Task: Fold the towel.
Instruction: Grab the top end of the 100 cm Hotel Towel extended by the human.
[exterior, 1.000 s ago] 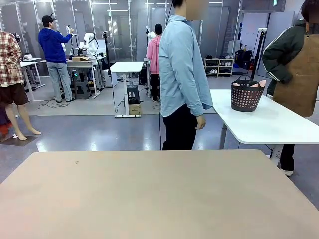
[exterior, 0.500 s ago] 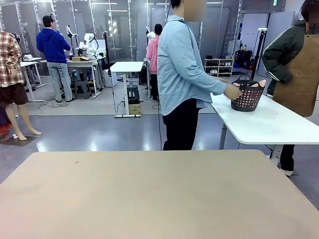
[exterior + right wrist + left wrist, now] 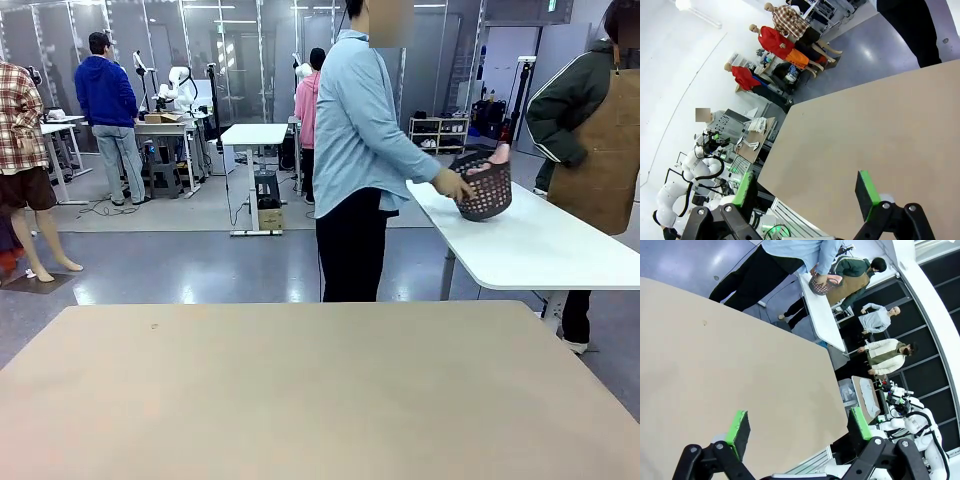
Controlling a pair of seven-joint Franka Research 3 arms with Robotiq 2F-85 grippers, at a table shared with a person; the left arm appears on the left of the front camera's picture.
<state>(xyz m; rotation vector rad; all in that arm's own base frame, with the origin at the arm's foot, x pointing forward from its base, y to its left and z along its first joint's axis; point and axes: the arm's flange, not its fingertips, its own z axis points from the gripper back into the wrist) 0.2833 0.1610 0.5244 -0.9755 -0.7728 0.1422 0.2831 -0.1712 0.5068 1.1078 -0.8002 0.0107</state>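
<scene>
Basket (image 3: 482,186): tilted on white table (image 3: 530,245), person's hand (image 3: 458,185) at rim, towel (image 3: 499,155) inside.
Left fingers (image 3: 737,429): spread over tan table (image 3: 715,370), basket far beyond.
Right fingers (image 3: 866,194): spread.

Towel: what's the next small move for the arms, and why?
Probably hold both arms in place, fingers open. The towel sits in the basket, which the person's hand tilts on the white side table, well away from the tan table under the left gripper and right gripper. There's nothing to grasp yet.
</scene>
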